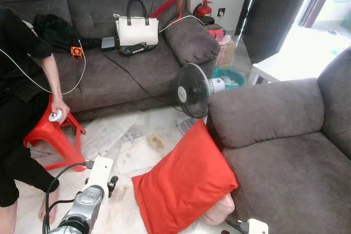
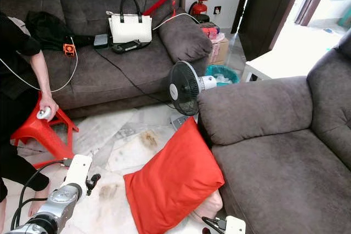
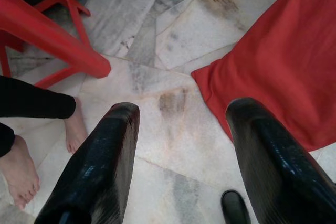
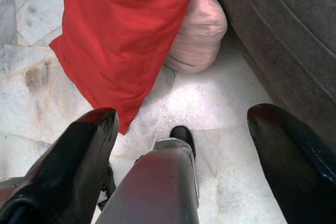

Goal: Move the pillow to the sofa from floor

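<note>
A red pillow stands tilted on the marble floor, leaning against the front of the grey sofa on my right. A pale pink cushion lies on the floor under its lower corner, against the sofa base. My left gripper is open, high over the floor just left of the red pillow. My right gripper is open too, above the floor between the red pillow and the sofa front. Neither gripper touches the pillow.
A standing fan sits beside the sofa's armrest. A second grey sofa at the back carries a white handbag and cables. A person is at the left by a red stool, with bare feet near my left gripper.
</note>
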Controlling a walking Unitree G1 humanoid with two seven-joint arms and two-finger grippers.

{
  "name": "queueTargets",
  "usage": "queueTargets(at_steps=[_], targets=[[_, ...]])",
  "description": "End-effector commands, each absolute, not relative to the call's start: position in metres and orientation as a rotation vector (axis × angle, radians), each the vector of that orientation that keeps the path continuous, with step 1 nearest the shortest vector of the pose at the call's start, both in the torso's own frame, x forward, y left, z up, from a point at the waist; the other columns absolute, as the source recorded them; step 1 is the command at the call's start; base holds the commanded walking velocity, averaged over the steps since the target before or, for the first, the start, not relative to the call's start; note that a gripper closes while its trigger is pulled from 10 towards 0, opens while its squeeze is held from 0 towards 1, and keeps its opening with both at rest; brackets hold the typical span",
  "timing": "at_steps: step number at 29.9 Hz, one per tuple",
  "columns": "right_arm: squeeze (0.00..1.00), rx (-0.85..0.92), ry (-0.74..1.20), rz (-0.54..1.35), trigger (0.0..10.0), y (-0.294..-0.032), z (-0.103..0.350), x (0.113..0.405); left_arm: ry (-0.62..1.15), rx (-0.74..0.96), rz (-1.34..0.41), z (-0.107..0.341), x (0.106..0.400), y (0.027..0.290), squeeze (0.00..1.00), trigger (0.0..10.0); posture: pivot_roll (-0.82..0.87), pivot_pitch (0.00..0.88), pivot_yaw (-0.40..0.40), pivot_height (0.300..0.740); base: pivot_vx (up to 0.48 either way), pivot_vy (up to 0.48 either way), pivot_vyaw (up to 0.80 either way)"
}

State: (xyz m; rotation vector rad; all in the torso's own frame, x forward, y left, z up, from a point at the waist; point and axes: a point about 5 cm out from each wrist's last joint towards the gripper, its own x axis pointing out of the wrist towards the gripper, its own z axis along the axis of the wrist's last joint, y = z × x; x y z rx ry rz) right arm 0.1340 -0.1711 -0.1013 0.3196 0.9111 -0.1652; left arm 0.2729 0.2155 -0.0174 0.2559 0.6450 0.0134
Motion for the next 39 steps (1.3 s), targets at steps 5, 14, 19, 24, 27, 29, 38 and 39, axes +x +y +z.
queueTargets(at_steps=[5,14,19,24,27,29,38,39], targets=[[0.00,0.322,0.916,-0.178,10.0,-0.172,-0.102,0.132,0.655,0.262,0.019,-0.020,0.270,0.216,0.00,10.0,0.09,0.016,-0.025,0.740,0.000,0.000,0.00],[0.00,0.235,0.416,-0.132,10.0,-0.185,-0.040,0.226,0.139,0.253,0.035,0.027,0.282,0.205,0.00,10.0,0.07,0.000,-0.011,0.740,0.000,0.000,0.00],[0.00,0.234,0.455,-0.137,10.0,-0.185,-0.046,0.221,0.157,0.259,0.033,0.020,0.276,0.205,0.00,10.0,0.07,0.000,-0.009,0.740,0.000,0.000,0.00],[0.00,0.195,0.381,-0.145,10.0,-0.189,-0.037,0.226,0.086,0.275,0.052,0.030,0.275,0.209,0.00,10.0,0.08,0.000,-0.011,0.740,0.000,0.000,0.00],[0.00,0.185,0.288,-0.149,10.0,-0.191,-0.026,0.231,0.022,0.286,0.057,0.040,0.276,0.208,0.00,10.0,0.07,0.000,-0.013,0.740,0.000,0.000,0.00],[0.00,0.195,0.223,-0.159,10.0,-0.193,-0.018,0.231,-0.024,0.289,0.054,0.047,0.274,0.206,0.00,10.0,0.08,0.000,-0.014,0.740,0.000,0.000,0.00],[0.00,0.195,0.185,-0.194,10.0,-0.196,-0.016,0.220,-0.100,0.311,0.002,0.064,0.273,0.194,0.00,10.0,0.08,0.001,-0.014,0.740,0.055,0.000,0.00],[0.00,0.208,0.181,-0.189,10.0,-0.192,-0.013,0.225,-0.103,0.309,0.001,0.066,0.275,0.193,0.00,10.0,0.08,0.000,-0.012,0.740,0.319,0.000,0.00]])
